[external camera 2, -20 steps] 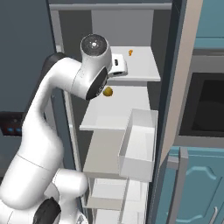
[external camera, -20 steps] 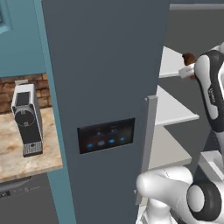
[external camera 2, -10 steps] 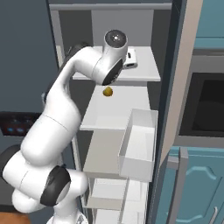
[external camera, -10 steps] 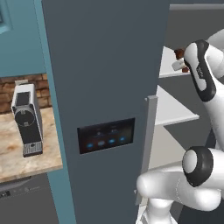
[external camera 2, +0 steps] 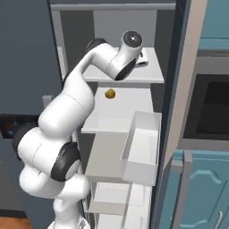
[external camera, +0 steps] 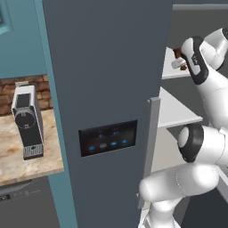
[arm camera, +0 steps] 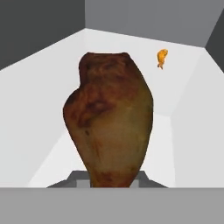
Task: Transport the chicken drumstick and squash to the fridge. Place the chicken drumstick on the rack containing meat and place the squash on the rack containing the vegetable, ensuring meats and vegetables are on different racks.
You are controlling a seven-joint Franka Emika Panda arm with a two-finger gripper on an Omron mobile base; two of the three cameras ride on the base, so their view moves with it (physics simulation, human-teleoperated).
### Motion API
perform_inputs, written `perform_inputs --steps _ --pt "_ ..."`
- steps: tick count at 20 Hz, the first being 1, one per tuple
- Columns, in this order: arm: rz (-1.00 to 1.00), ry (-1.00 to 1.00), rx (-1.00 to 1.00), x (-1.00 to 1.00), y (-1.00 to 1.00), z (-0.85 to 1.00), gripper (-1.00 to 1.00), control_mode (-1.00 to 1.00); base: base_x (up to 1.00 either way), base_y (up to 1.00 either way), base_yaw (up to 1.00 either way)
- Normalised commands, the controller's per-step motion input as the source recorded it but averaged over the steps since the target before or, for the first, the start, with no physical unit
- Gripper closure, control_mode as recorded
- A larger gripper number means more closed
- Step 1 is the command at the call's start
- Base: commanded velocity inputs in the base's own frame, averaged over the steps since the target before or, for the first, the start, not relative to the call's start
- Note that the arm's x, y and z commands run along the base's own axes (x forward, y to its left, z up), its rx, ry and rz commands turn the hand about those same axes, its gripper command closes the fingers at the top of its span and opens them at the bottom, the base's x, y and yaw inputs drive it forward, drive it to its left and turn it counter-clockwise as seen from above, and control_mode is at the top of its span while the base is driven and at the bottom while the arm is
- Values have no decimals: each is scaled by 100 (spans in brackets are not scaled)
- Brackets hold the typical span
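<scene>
The fridge (external camera: 107, 89) stands open, its slate-grey door with the blue-lit touch panel (external camera: 108, 138) facing the left base view and the white shelves exposed beside it. The arm reaches up into the top of the compartment, with the end effector (external camera 2: 142, 60) over the upper shelf (external camera 2: 154, 74). In the hand view the chicken drumstick (arm camera: 109, 122) rises large and brown from between the finger tips, plump end outward, so the end effector appears clamped on it, though the tips themselves are mostly hidden behind the meat. In the left base view the drumstick (external camera: 180, 55) shows as a dark brown lump at the hand, just above the shelf edge.

Farther back on that same white shelf lies a small orange piece of food (arm camera: 162, 58), well apart from the drumstick. On the next shelf down (external camera 2: 120, 112) sits 1 small yellow-brown round item (external camera 2: 110, 93), alone near the back. A clear drawer bin (external camera 2: 142, 150) hangs below on the right side.

Left of the fridge, a coffee machine (external camera: 27, 121) stands on the stone countertop (external camera: 18, 160) against a brick wall.
</scene>
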Motion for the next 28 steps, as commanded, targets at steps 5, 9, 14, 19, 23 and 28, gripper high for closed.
perform_inputs --steps 5,9,14,19,23,28 --pt "0 2 0 69 -10 -29 100 -100 0 0 0" --pt "0 0 0 61 0 -49 -100 -100 0 0 0" --pt "1 0 0 46 -5 -43 -100 -100 0 0 0" --pt "1 1 0 1 -17 -3 -100 -100 0 0 0" --pt "-6 -3 0 -32 -9 15 -100 -100 0 0 0" --pt "-6 0 3 -54 1 6 -100 -100 0 0 0"
